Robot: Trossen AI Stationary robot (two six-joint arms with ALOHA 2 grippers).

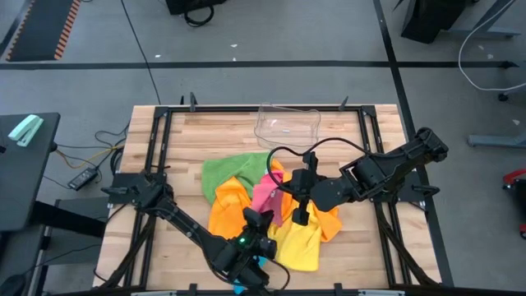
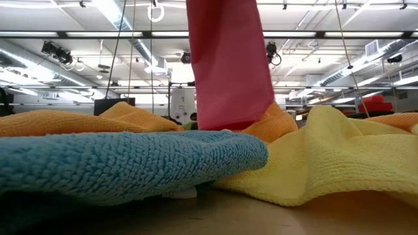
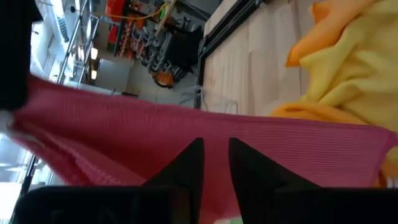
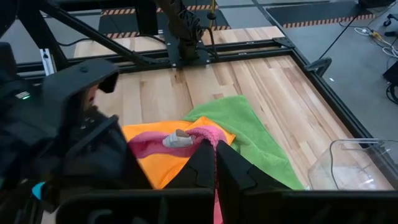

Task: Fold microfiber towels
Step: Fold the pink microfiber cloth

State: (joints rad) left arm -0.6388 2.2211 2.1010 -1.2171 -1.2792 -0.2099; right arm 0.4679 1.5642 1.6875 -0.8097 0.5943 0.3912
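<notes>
The microfiber towels lie heaped mid-table: green (image 1: 228, 171), orange (image 1: 228, 210), yellow (image 1: 300, 245) and blue (image 2: 124, 163) at the near edge. A pink towel (image 2: 228, 65) hangs upright over the heap from my right gripper (image 4: 216, 163), which is shut on it high above the pile. My left gripper (image 3: 216, 163) reaches in from the near left (image 1: 263, 219). Its fingers are drawn close together in front of the pink towel (image 3: 186, 130), which stretches across the left wrist view. My left gripper has a narrow gap between its two fingers, which come almost level from the table's near left. Whether it has any cloth there, and if so which edge or how many layers, I cannot tell. My right gripper pinches a bunched upper part of the pink towel (image 4: 210, 135) between its two fingers, slanting down from the right. The cloth hangs below it in a long flat sheet. Its lower end (image 2: 225, 123) reaches the pile.
A clear plastic tray (image 1: 288, 123) stands at the table's far edge, behind the heap. Bare wood (image 1: 177, 140) lies left of it and along the table's left and right sides. A black metal frame (image 1: 160, 123) borders the tabletop.
</notes>
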